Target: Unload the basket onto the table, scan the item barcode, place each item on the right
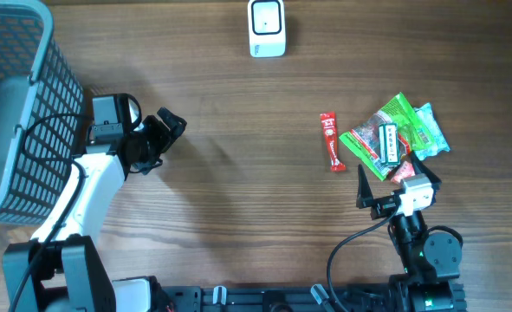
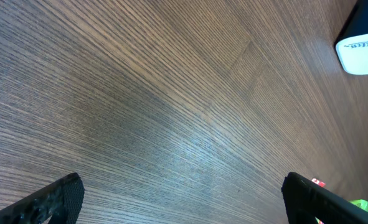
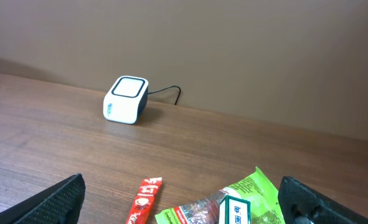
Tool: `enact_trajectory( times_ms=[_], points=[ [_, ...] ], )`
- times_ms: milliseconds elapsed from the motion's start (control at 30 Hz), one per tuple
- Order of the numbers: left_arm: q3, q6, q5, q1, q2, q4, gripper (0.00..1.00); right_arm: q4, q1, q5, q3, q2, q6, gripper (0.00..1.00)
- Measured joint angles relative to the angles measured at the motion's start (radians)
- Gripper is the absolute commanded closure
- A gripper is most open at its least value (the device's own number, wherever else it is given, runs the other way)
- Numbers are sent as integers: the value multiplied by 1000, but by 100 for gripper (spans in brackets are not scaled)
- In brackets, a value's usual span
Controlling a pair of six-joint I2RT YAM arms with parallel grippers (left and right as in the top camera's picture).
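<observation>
Lettering on the scanner [image 1: 266,28], red sachet [image 1: 331,142] and green packet [image 1: 385,139] is too small to read. Left and right jaws gape, empty.

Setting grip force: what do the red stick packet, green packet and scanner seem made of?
Red stick packet: likely thin plastic film, glossy and printed. Green packet: plastic film by the look, shiny and visibly wrinkled. Scanner: hard moulded plastic, smooth white shell with rounded corners.
</observation>
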Motion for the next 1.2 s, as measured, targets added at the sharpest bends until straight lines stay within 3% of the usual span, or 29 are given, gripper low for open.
enact_trajectory(
  times_ms=[300,633,933,1200],
  points=[
    [0,0,0,0,-70,-3,0,0,0,0,0,0,0,0],
    [0,0,-31,0,-663,-11,0,0,-1,0,0,0,0,0],
    [-19,0,-87,0,-875,-393,0,0,-1,0,0,0,0,0],
    [-218,0,-107,0,-1213,-410,0,0,-1,0,0,0,0,0]
  ],
)
